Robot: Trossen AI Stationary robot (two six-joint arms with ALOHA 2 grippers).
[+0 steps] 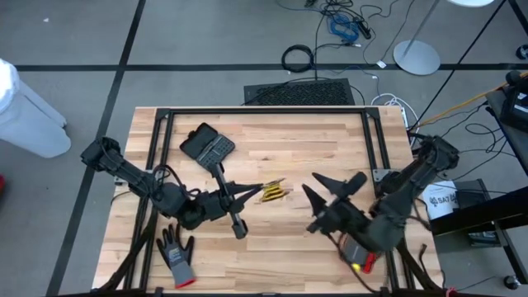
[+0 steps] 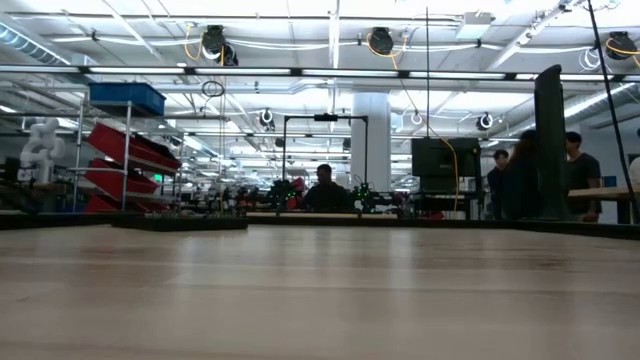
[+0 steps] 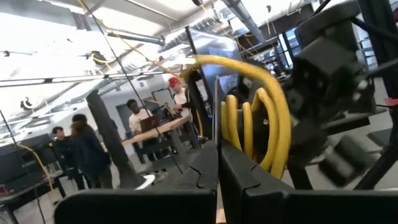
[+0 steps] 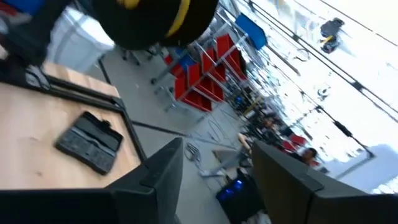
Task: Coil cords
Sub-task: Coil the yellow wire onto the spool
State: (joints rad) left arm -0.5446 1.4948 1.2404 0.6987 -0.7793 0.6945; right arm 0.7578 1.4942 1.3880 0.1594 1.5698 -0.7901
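The yellow cord [image 1: 273,193] hung coiled in a small bundle in the air above the middle of the wooden table [image 1: 272,140], pinched at its left side by the left gripper [image 1: 253,193], whose fingers were pressed together on it. In the left wrist view the yellow loops [image 3: 261,124] stood right at the tips of those closed fingers [image 3: 205,168], with the dark body of the other arm close behind them.

To the right of the coil, apart from it, the right gripper [image 1: 334,188] was clear of the cord with its two fingers spread, holding nothing; the right wrist view showed a plain gap between its fingers [image 4: 158,171].

A black calculator-like device [image 1: 207,145] lay on the table to the far left of the cord, and a black handle-like bar [image 1: 228,200], part of the left gripper, ran across just behind its fingers. A grey glove [image 1: 176,254] lay at the near left edge. Beyond the far edge, a black cable ring [image 1: 298,58] rested on the floor, with a white round stand base [image 1: 417,57] to its right. People [image 2: 325,190] stood in the room behind.
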